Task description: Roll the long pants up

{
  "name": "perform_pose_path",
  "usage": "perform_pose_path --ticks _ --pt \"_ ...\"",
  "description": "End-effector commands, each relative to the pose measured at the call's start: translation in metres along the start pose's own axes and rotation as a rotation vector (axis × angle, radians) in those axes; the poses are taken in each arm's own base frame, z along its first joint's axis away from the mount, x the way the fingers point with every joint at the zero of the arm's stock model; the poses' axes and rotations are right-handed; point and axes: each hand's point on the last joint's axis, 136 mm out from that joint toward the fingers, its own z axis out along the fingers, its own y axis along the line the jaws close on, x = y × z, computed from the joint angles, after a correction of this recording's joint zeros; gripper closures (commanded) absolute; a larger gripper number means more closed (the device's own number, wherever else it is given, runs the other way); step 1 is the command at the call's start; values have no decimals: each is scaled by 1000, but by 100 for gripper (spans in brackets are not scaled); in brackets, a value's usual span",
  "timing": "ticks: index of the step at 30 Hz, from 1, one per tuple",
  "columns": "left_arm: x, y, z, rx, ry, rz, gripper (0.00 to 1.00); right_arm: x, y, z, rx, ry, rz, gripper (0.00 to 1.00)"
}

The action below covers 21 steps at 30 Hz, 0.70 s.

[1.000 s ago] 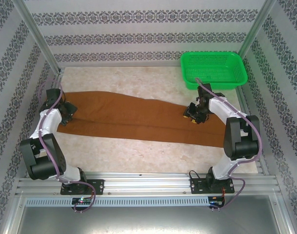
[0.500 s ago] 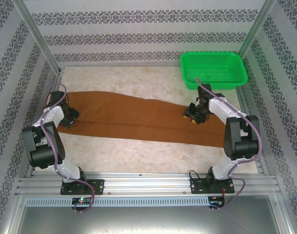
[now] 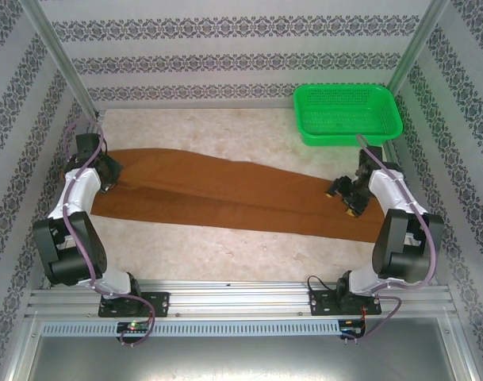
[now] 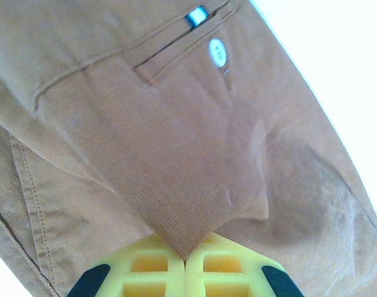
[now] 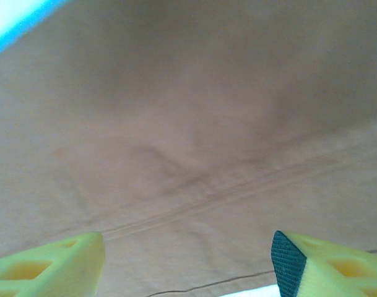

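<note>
Across the tabletop (image 3: 225, 254) the long pants (image 3: 225, 194) lie stretched out full length, waistband at the left and leg ends at the right, with no roll begun. At the waistband our left pincer (image 4: 185, 265) is clamped tight on a pinch of ribbed fabric. Our right pincer (image 5: 188, 247) hovers spread wide above the leg end, holding nothing. We judge the whole rolling is left to do

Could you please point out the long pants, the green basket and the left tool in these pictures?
long pants (image 3: 225, 194): top external view, fabric midway along the legs.
green basket (image 3: 336, 135): top external view, its near wall.
left tool (image 4: 185, 267): left wrist view, where the shut fingertips pinch the fabric.
</note>
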Motion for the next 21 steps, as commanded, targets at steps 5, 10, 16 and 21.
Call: perform_pose_path --ticks 5,10,16,21 --pt "-9 -4 -3 -14 -56 21 100 32 -39 5 79 129 65 25" --pt "-3 -7 12 -19 -27 41 100 31 -47 14 109 143 108 25" --pt "0 -7 21 -19 -8 50 100 15 -61 29 156 120 154 26" --pt "1 -7 24 -20 -1 54 100 -5 -68 34 188 95 170 27"
